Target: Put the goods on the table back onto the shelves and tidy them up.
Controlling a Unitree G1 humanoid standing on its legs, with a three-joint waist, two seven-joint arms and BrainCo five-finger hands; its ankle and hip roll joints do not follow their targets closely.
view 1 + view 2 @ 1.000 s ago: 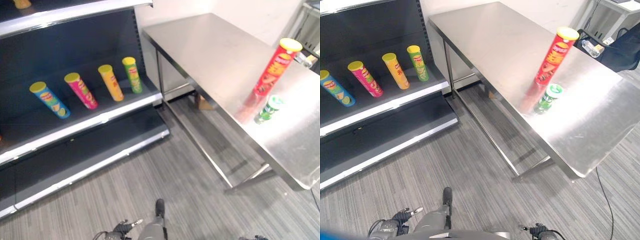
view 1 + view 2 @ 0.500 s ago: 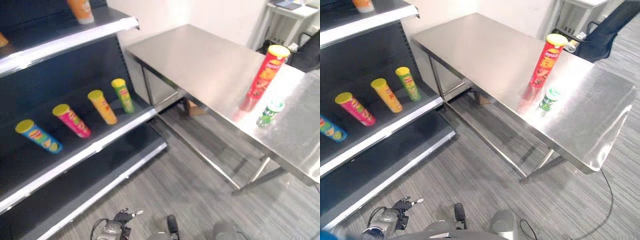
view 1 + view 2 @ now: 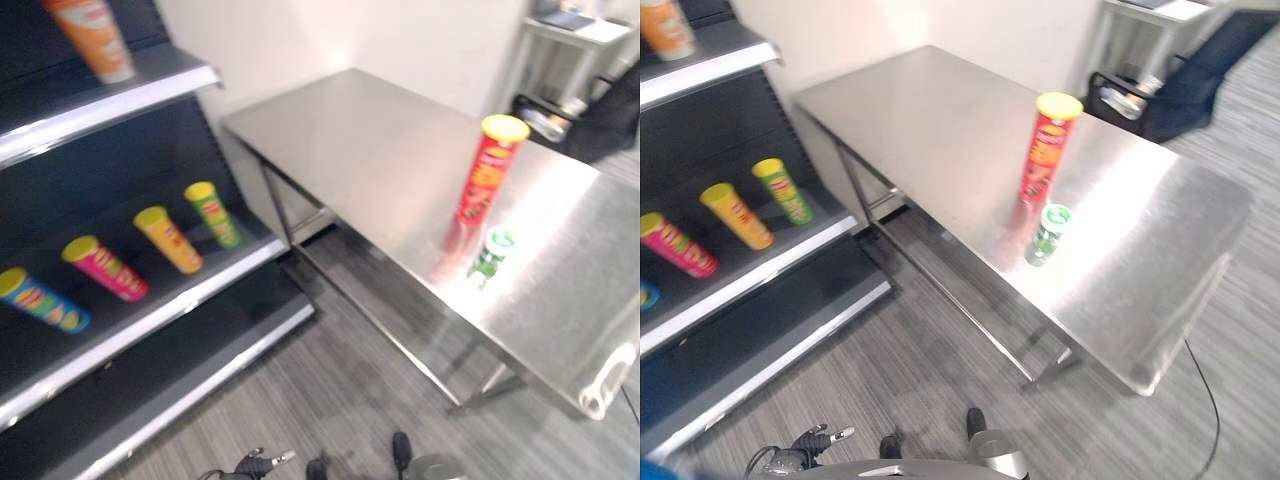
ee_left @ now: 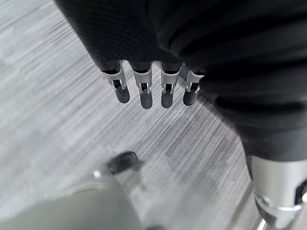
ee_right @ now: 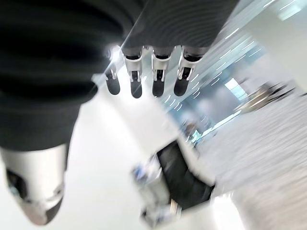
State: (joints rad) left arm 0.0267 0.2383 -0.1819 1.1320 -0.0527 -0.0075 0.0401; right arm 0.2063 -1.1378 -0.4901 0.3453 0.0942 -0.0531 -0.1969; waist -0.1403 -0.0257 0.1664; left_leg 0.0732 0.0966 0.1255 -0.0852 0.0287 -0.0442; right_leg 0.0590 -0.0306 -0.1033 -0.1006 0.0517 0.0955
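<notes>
You've got both hands empty: left hand [image 4: 153,91] and right hand [image 5: 144,79] w/ fingers straight, relaxed. Red can [image 3: 487,170] stands on table [image 3: 380,150], small green can [image 3: 491,252] just beside it, both well apart from either hand.

The worktop [image 3: 940,130] is shiny bare metal, smooth, and it mirrors the tall red can [image 3: 1045,150] like glass. The small green can [image 3: 1049,233] looks glossy too. The shelves [image 3: 140,330] are dark and matt with bright metal edges. The floor [image 3: 940,400] is grey with fine rough-looking stripes. The left robot hand [image 4: 148,91] has shiny silver fingers and a dull ribbed cover.
</notes>
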